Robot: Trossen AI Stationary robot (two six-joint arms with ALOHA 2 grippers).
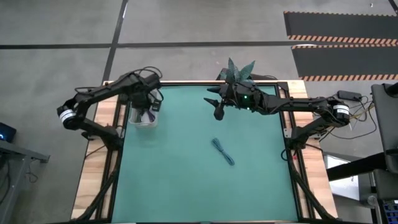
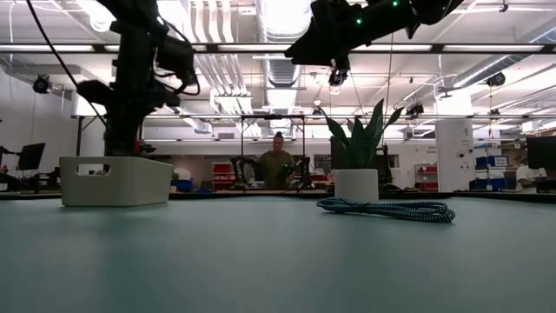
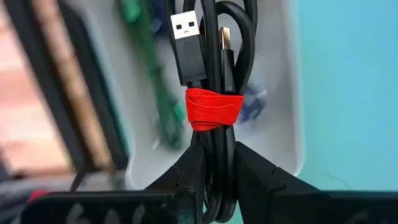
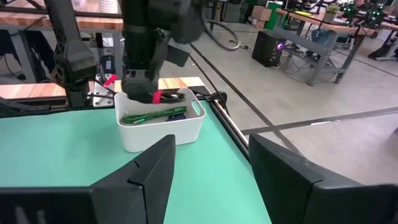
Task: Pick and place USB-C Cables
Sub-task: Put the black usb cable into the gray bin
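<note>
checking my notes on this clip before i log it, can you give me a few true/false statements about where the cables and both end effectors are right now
1. The left end effector is shut on the black cable with a red strap. True.
2. That cable is held over the white bin. True.
3. The white bin is empty. False: a green cable already lies inside it.
4. The teal-blue cable lies on the green mat, away from the bin. True.
5. The right end effector is gripping the teal-blue cable. False: it is open and holds nothing, raised near the potted plant.
</note>
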